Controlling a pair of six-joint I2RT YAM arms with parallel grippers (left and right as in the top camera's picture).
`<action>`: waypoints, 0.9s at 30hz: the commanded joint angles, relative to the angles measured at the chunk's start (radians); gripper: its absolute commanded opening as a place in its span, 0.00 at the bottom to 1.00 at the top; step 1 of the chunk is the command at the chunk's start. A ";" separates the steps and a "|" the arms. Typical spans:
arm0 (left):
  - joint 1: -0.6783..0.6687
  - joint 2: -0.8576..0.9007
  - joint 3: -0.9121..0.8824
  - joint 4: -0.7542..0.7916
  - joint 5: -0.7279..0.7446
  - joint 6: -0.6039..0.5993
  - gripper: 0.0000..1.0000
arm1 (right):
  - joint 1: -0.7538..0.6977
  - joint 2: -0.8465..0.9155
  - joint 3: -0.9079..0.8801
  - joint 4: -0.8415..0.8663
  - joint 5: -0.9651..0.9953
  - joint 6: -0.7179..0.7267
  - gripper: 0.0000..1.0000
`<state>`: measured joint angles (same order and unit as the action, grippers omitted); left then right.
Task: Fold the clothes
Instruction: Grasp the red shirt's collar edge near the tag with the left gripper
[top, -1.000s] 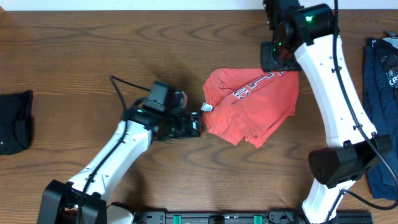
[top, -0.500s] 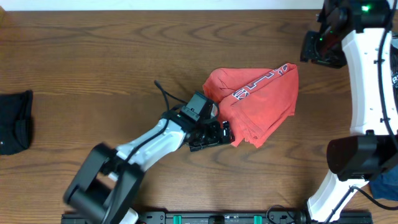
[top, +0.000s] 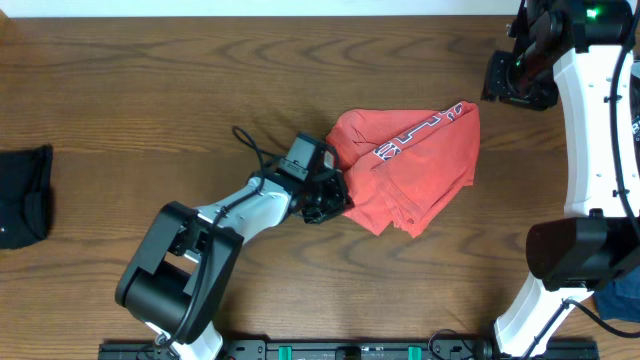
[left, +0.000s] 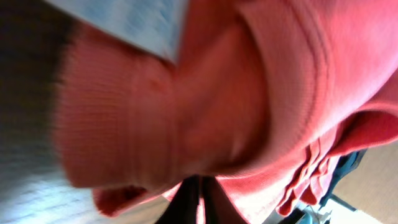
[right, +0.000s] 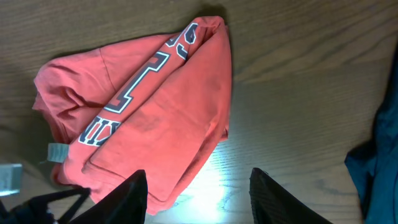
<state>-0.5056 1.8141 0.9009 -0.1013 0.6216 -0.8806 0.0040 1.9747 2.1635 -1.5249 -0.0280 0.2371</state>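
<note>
The brown wooden desk (top: 150, 80) holds a red T-shirt (top: 420, 170) near its middle, bunched up and partly folded (its white and navy letters (top: 415, 132) run along the top fold). The left gripper (top: 328, 200) sits at the shirt's left edge, pinched tight on the red cloth, and hides that edge from above. The right gripper (right: 198, 182) hangs over the back right corner, fingers apart, with nothing between them. A small black garment (top: 22, 195) lies at the left edge. A navy shirt (right: 379, 155) lies by the right edge, mostly behind the right arm (top: 590, 130).
</note>
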 joint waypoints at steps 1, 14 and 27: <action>0.025 0.006 0.006 0.000 -0.006 -0.016 0.06 | -0.001 -0.002 0.003 -0.002 -0.007 -0.014 0.51; 0.041 0.006 0.006 0.004 -0.027 -0.016 0.52 | 0.005 -0.002 0.003 -0.006 -0.007 -0.026 0.51; 0.046 0.006 0.006 0.023 -0.104 -0.016 0.93 | 0.010 -0.002 0.003 -0.009 -0.044 -0.033 0.51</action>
<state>-0.4732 1.8023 0.9203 -0.0734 0.6266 -0.9051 0.0044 1.9747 2.1635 -1.5318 -0.0559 0.2195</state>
